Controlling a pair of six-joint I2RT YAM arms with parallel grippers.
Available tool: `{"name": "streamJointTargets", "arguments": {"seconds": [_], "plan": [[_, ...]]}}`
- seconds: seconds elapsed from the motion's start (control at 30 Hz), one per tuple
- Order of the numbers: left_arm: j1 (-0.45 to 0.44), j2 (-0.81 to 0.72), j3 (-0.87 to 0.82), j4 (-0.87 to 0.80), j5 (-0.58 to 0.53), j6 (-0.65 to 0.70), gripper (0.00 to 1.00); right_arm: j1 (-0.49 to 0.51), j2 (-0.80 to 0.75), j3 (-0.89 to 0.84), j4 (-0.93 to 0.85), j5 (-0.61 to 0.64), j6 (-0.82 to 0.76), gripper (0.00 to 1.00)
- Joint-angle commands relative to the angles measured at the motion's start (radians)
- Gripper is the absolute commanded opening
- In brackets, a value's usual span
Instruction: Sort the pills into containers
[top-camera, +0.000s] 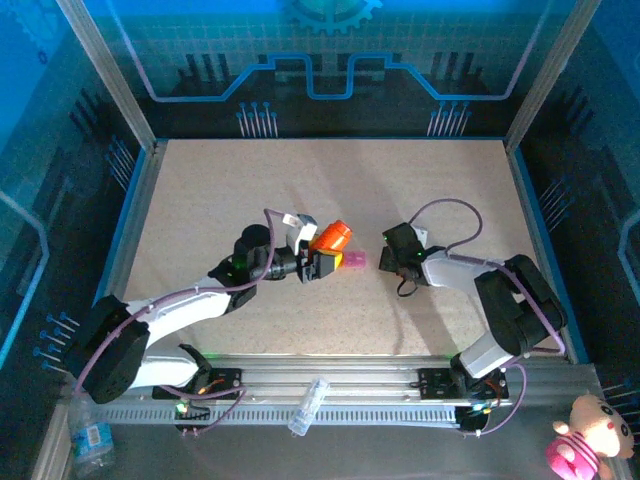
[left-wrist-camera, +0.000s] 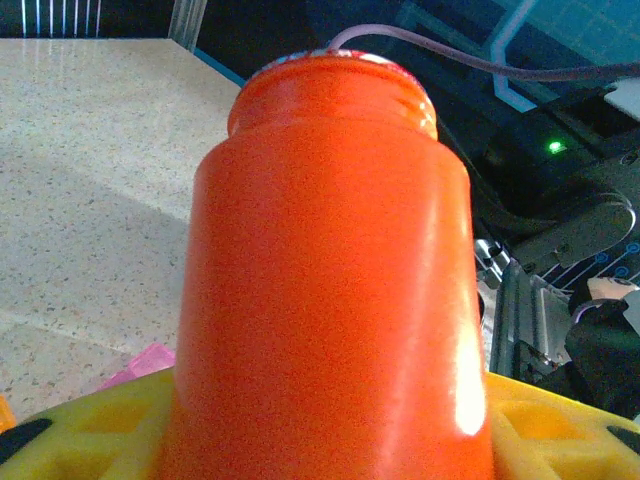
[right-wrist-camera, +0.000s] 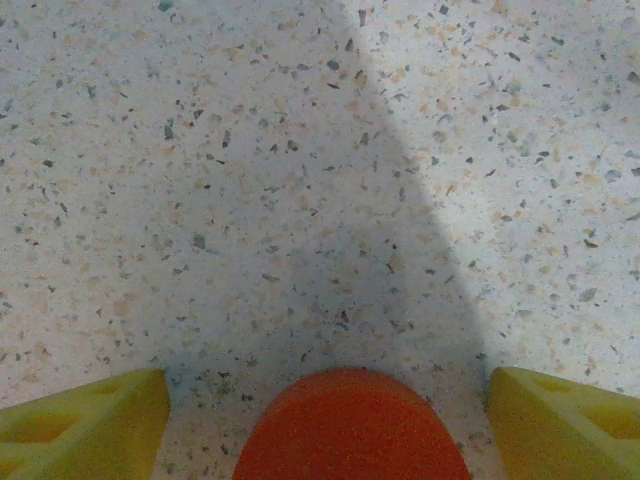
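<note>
The left end effector (top-camera: 318, 258) pinched a tilted orange bottle (top-camera: 333, 237) near the pink container (top-camera: 353, 259) on the counter (top-camera: 300, 180). The right end effector (top-camera: 393, 247) stood spread, a round orange object (right-wrist-camera: 350, 425) between its fingers (right-wrist-camera: 90, 420).

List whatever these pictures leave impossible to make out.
Pills: the opaque orange bottle hides its own inside in the left wrist view.
The containers: too small in the top view to count compartments; in the left wrist view the bottle covers all but a pink corner.
Round red object, right wrist view: cut off by the bottom edge, identity unclear.
</note>
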Motion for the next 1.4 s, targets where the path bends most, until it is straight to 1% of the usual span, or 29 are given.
{"name": "streamJointTargets", "arguments": {"seconds": [0.0,0.17,0.33,0.47,0.57,0.73,0.9,1.0,1.23,1.37], "plan": [[0.006,-0.046,-0.012,0.005,-0.024,0.011,0.00,-0.016,-0.028,-0.009,-0.012,-0.035,-0.016,0.85],[0.006,-0.068,-0.034,-0.015,-0.045,0.022,0.00,-0.040,-0.167,-0.075,0.047,-0.145,-0.049,0.86],[0.006,-0.073,-0.057,-0.030,-0.058,0.024,0.00,-0.058,-0.285,-0.084,0.049,-0.256,-0.092,0.87],[0.005,-0.078,-0.072,-0.050,-0.072,0.019,0.00,-0.071,-0.332,-0.064,0.033,-0.347,-0.118,0.87],[0.005,-0.080,-0.072,-0.096,-0.075,0.026,0.00,-0.077,-0.341,-0.046,0.021,-0.406,-0.134,0.86],[0.006,-0.086,-0.082,-0.175,-0.080,0.046,0.00,-0.076,-0.334,-0.048,0.066,-0.488,-0.138,0.86],[0.005,-0.094,-0.157,-0.117,-0.123,0.008,0.00,-0.072,-0.296,-0.060,0.139,-0.539,-0.129,0.85],[0.006,-0.091,-0.188,-0.091,-0.133,-0.008,0.00,-0.060,-0.265,-0.054,0.166,-0.542,-0.130,0.85],[0.006,-0.087,-0.210,-0.101,-0.153,0.007,0.00,-0.038,-0.163,-0.018,0.204,-0.539,-0.126,0.81],[0.006,-0.056,-0.215,-0.080,-0.161,0.015,0.00,-0.023,-0.092,0.012,0.220,-0.553,-0.134,0.76]]}}
